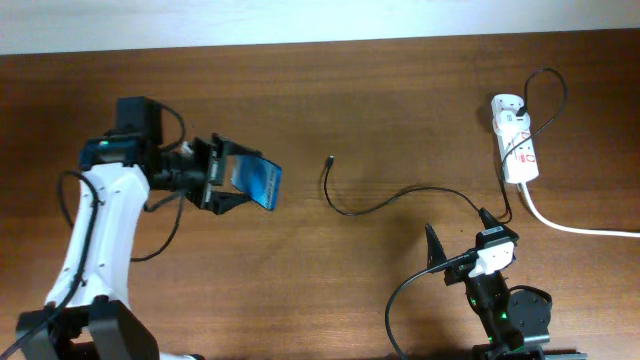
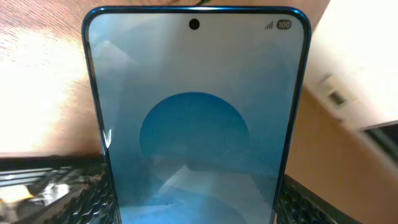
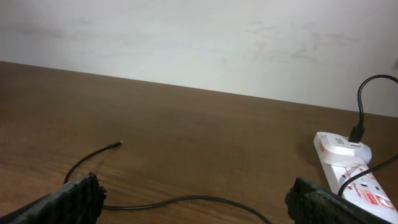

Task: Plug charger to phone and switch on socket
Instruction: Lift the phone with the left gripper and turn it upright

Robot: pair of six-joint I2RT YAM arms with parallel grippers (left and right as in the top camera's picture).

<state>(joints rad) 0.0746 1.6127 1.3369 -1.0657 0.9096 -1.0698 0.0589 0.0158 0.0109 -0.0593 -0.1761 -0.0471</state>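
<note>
While the left fingers (image 1: 226,199) grip the phone (image 1: 256,181), the wide, empty right fingers (image 3: 76,198) should pinch the charger (image 1: 345,211) near its tip.

The phone (image 2: 196,124) screen shows "100" in a small badge at its top right corner, beside signal bars. Red labels on the socket (image 1: 516,140) are too small to read.
</note>
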